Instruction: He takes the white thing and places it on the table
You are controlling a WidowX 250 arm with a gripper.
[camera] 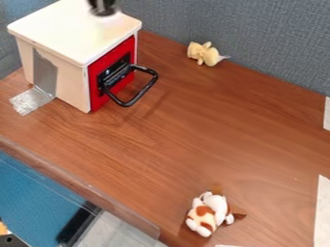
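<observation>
Box [71,36]: one. Table [193,130]: one, under the box. Black handle [143,92]: one, on the box's red front. Soft toys: two — pale toy [209,56] and brown-and-white toy [205,217], both apart from the box. White strips [322,212]: at least two, well apart from the box.

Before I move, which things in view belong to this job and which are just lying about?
Job:
- gripper, over the box
- table, the destination
- white thing: identity unclear, possibly the pale patch under the gripper

Lying about:
- that red-fronted box
- yellowish toy
- brown-and-white toy, unless that's meant
- silvery tape
</observation>
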